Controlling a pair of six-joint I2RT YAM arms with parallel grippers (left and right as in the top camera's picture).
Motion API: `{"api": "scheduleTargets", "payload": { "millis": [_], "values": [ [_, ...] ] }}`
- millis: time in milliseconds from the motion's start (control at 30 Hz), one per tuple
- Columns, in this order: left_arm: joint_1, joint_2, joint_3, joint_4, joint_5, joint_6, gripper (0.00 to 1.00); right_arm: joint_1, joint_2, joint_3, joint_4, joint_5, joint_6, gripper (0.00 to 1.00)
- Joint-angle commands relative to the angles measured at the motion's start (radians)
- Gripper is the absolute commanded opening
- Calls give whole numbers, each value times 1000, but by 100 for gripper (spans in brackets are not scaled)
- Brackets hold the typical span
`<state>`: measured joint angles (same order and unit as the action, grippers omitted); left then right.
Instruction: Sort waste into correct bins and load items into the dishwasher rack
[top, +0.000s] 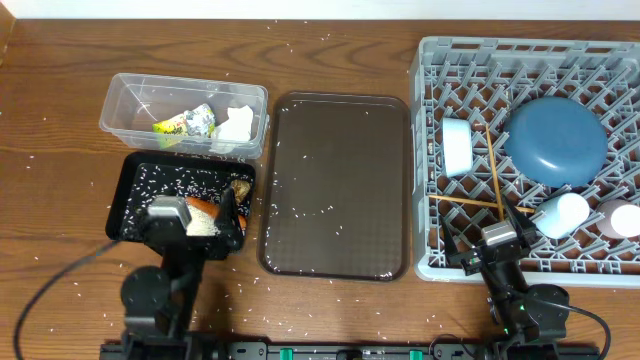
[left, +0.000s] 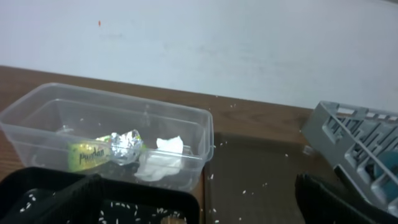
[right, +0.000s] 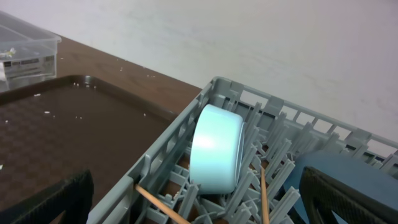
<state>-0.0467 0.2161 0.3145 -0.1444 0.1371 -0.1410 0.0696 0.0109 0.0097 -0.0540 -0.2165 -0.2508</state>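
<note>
- Overhead: your sorting looks all but finished. The clear tub holds the foil wrapper and the crumpled paper. Just beside it, the black tray carries the carrot, the brown lump and a scatter of rice grains.
- Overhead: the rack has the plate, white bowl, chopsticks, light-blue cup and pink cup in it. No dish lies outside it.
- Overhead: what I judge is left for you is small. Stray grains dot the serving tray and the tabletop.
- Left wrist: your left fingers stand wide apart and hold nothing. They hang over the near end of the black tray, facing the tub with wrapper and paper inside.
- Right wrist: your right fingers are spread wide and empty at the rack's near edge. The bowl stands on edge among the pegs, a chopstick crosses below it, and the plate shows to the right.
</note>
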Motion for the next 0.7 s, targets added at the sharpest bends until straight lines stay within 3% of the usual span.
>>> {"api": "scheduleTargets", "payload": {
  "millis": [0, 267, 667],
  "values": [
    [-3, -74, -77, 35, 16, 29, 98, 2, -6, -4, 2, -10, -8, 99],
    [-5, -215, -229, 91, 8, 29, 98, 2, -6, -4, 2, -10, -8, 99],
    [-6, -214, -311, 93, 8, 28, 98, 2, -6, -4, 2, -10, -8, 99]
  ]
}}
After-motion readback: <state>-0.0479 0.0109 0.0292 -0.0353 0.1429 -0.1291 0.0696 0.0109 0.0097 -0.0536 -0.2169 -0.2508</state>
